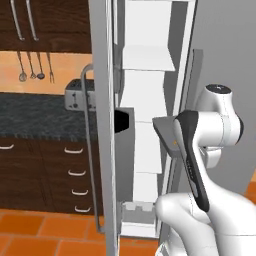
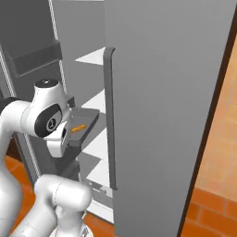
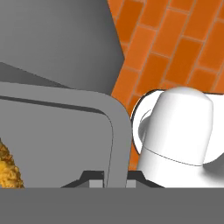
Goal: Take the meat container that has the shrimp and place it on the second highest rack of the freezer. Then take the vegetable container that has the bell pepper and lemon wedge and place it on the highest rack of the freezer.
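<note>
The gripper (image 3: 108, 181) was clenched on the smooth rounded rim of the flat grey meat container (image 3: 57, 144), the rough orange shrimp (image 3: 8, 170) lying inside, left of the jaws.

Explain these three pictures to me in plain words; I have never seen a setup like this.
It is a simulated kitchen. A white robot arm with dark joints stands before a tall grey freezer with white shelves. Two pictures come from cameras behind the arm, to its left and right. The third looks along the hand, where the two-finger gripper is shut on the rim of a flat grey tray. The tray carries a small curved orange shrimp and is held level beside the shelves.
</note>
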